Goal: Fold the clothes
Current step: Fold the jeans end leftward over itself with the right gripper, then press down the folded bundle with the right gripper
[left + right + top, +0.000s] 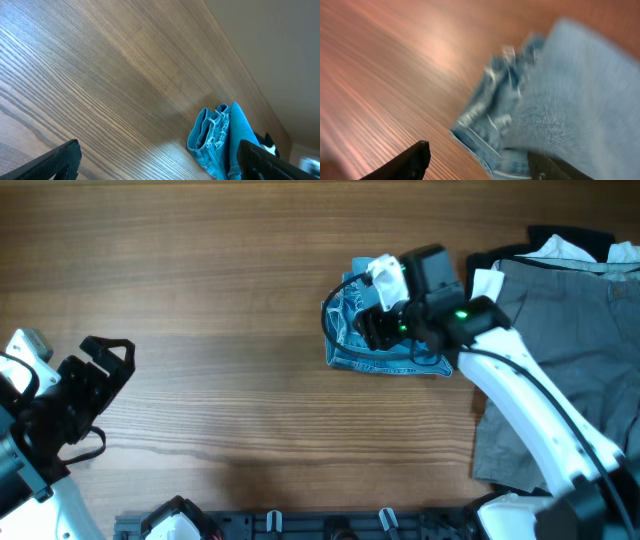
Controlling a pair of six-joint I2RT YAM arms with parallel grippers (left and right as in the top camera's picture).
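Right hand (477,154) spread wide over bundled jeans (345,352) on counter (200,280). Left hand (159,150) likewise spread, well apart. Grey trousers (560,330) at right edge.

- Overhead: right gripper (372,330) and its wrist cover the middle of the folded jeans (348,356).
- Grey trousers (560,360): cut off by the right edge and partly under the arm.
- White garment (562,248): cut off by the right edge.
- Right wrist view: motion-blurred, so the denim stitching is indistinct.
- Left wrist view: jeans run off the bottom edge.
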